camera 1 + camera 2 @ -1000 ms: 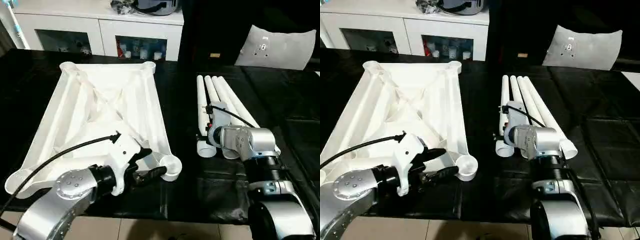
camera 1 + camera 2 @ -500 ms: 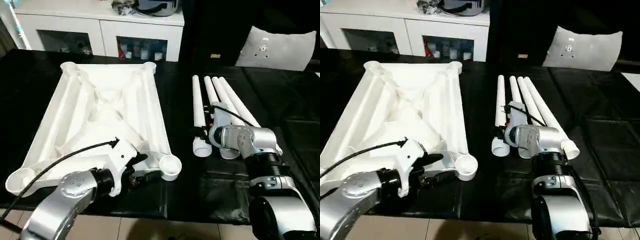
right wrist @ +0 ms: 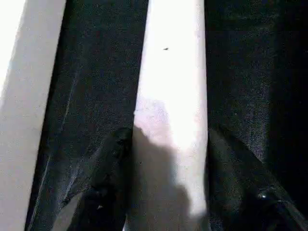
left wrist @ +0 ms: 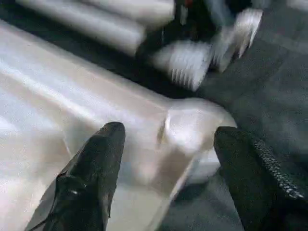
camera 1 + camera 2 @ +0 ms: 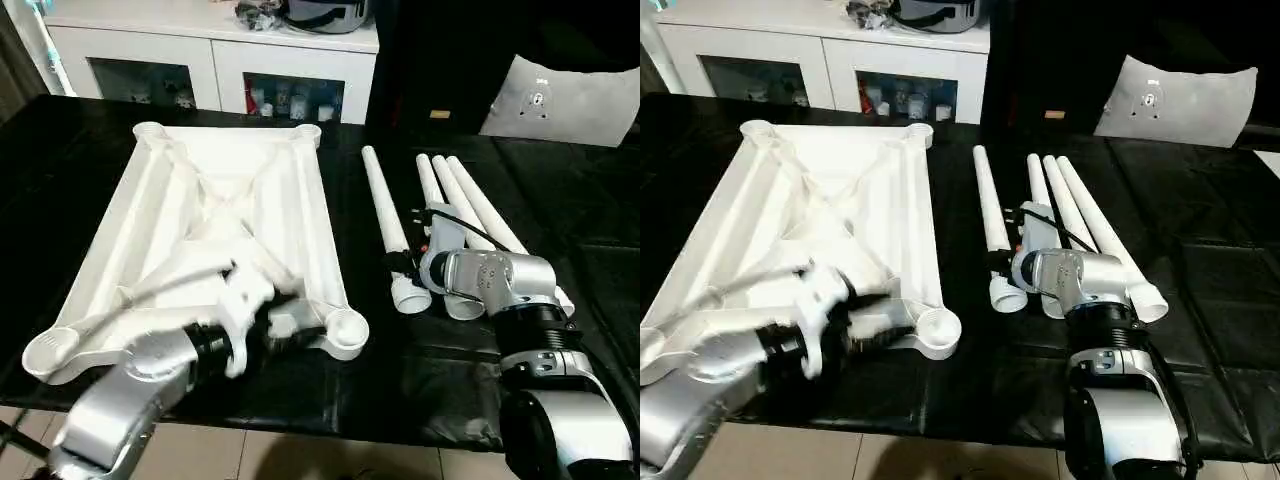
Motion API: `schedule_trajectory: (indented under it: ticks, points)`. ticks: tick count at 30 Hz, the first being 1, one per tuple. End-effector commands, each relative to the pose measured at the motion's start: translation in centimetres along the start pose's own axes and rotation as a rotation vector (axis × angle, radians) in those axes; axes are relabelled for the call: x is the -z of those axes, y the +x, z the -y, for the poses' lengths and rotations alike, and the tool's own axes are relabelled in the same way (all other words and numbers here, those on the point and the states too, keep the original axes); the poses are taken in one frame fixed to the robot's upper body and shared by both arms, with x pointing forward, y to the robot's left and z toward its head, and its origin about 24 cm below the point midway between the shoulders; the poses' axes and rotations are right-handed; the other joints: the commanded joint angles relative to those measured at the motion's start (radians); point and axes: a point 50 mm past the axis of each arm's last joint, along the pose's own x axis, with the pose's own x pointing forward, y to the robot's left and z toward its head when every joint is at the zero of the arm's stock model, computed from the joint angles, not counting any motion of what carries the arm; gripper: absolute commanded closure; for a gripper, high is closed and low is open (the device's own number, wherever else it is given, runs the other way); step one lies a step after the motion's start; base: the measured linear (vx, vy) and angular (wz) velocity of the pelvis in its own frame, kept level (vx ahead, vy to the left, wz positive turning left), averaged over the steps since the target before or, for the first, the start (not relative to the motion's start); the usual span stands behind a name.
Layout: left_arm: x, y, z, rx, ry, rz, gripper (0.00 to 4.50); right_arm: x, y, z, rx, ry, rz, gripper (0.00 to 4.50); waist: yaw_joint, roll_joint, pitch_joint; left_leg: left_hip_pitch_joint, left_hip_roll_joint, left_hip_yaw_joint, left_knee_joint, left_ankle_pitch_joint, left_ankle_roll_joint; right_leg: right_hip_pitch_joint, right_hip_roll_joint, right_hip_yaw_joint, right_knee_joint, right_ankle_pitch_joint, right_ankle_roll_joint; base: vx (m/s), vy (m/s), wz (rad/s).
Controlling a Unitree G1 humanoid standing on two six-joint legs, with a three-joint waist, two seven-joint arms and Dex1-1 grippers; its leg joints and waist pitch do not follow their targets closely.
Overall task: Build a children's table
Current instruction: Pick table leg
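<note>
right gripper (image 3: 168,144) — jaws clamped on leg (image 5: 385,215), swung further from the other legs (image 5: 470,210) | left gripper (image 4: 166,139) — jaws wide apart at table top (image 5: 200,210)

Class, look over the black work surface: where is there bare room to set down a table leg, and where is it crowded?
Bare patches: the black surface right of the legs, the near strip in front of the tabletop, and the lane between tabletop and the separated leg. Crowded: around the right pincer among the leg ends, and the tabletop's near-right corner socket by the left pincer.
</note>
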Motion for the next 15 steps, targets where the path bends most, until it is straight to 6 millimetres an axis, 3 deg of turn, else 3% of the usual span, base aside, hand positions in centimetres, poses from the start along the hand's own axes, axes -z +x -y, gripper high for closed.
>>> schedule_trajectory:
  ticks: [1,3,4,5,6,7,9,11,12,13,14,15]
  points:
    - [-1.1,0.0,0.2,-0.016,-0.021,0.032,1.2,-0.2,-0.3,0.6,0.01,0.032,0.055,2.55,-0.002,0.019,-0.058,-0.001,0.026,0.001,-0.082,-0.186,-0.047,0.045,-0.079,0.032,-0.078,-0.317,-0.168,0.0,0.0,0.0]
    - [-2.8,0.3,-0.4,-0.079,-0.042,0.073,1.2,-1.7,-1.3,0.7,-0.013,0.067,0.231,2.55,0.004,0.02,-0.061,0.005,0.027,0.004,-0.08,-0.181,-0.044,0.041,-0.079,0.032,-0.081,-0.313,-0.158,0.0,0.0,0.0]
    - [-3.3,0.4,-0.7,-0.103,-0.046,0.084,1.2,-2.3,-1.8,0.8,-0.033,0.081,0.323,2.56,0.006,0.032,-0.063,0.005,0.028,0.006,-0.08,-0.187,-0.043,0.04,-0.078,0.03,-0.084,-0.296,-0.158,0.0,0.0,0.0]
    - [-3.3,0.5,-0.7,-0.108,-0.046,0.086,1.2,-2.4,-1.9,0.8,-0.038,0.083,0.342,2.56,0.006,0.025,-0.064,0.003,0.027,0.005,-0.079,-0.181,-0.039,0.043,-0.077,0.029,-0.081,-0.286,-0.158,0.0,0.0,0.0]
    - [-3.8,0.8,-1.2,-0.133,-0.037,0.102,1.02,-3.0,-2.7,0.8,-0.06,0.063,0.456,2.56,0.011,0.05,-0.07,-0.005,0.023,-0.001,-0.079,-0.129,-0.032,0.054,-0.083,0.03,-0.069,-0.237,-0.168,0.0,0.0,0.0]
    - [-3.8,0.8,-1.2,-0.133,-0.037,0.102,0.92,-3.0,-2.7,0.8,-0.06,0.063,0.456,2.57,0.006,0.041,-0.07,-0.006,0.023,0.004,-0.077,-0.123,-0.024,0.052,-0.079,0.029,-0.078,-0.224,-0.166,0.0,0.0,0.0]
    - [-4.5,1.2,-1.8,-0.152,-0.044,0.13,0.81,-3.0,-3.5,0.8,-0.104,0.071,0.499,2.57,0.006,0.039,-0.072,-0.014,0.017,0.004,-0.075,-0.101,-0.01,0.064,-0.077,0.031,-0.075,-0.211,-0.168,0.0,0.0,0.0]
    - [-5.4,1.8,-2.2,-0.157,-0.083,0.172,0.58,-2.9,-4.0,0.9,-0.176,0.087,0.519,2.57,0.008,0.041,-0.07,-0.014,0.014,0.006,-0.075,-0.103,-0.003,0.063,-0.075,0.031,-0.082,-0.234,-0.16,0.0,0.0,0.0]
    - [-6.1,2.2,-2.5,-0.157,-0.118,0.21,0.47,-2.8,-4.5,1.0,-0.241,0.102,0.533,2.57,0.011,0.043,-0.075,-0.013,0.016,0.005,-0.072,-0.096,0.001,0.065,-0.078,0.031,-0.081,-0.228,-0.17,0.0,0.0,0.0]
    - [-7.5,2.9,-2.9,-0.158,-0.166,0.269,0.41,-2.6,-5.3,0.7,-0.378,0.135,0.57,2.57,0.011,0.043,-0.075,-0.016,0.019,0.001,-0.074,-0.088,0.002,0.066,-0.08,0.03,-0.078,-0.217,-0.176,0.0,0.0,0.0]
    - [-8.5,3.4,-3.0,-0.155,-0.198,0.307,0.36,-2.5,-6.0,0.6,-0.472,0.154,0.599,2.58,0.005,0.024,-0.074,-0.022,0.016,0.007,-0.073,-0.089,0.01,0.071,-0.075,0.03,-0.082,-0.218,-0.176,0.0,0.0,0.0]
    - [-8.5,3.4,-3.0,-0.155,-0.198,0.307,0.36,-2.5,-6.0,0.6,-0.472,0.154,0.599,2.58,0.019,0.038,-0.078,-0.009,0.023,0.005,-0.069,-0.077,0.031,0.063,-0.081,0.03,-0.083,-0.195,-0.187,0.0,0.0,0.0]
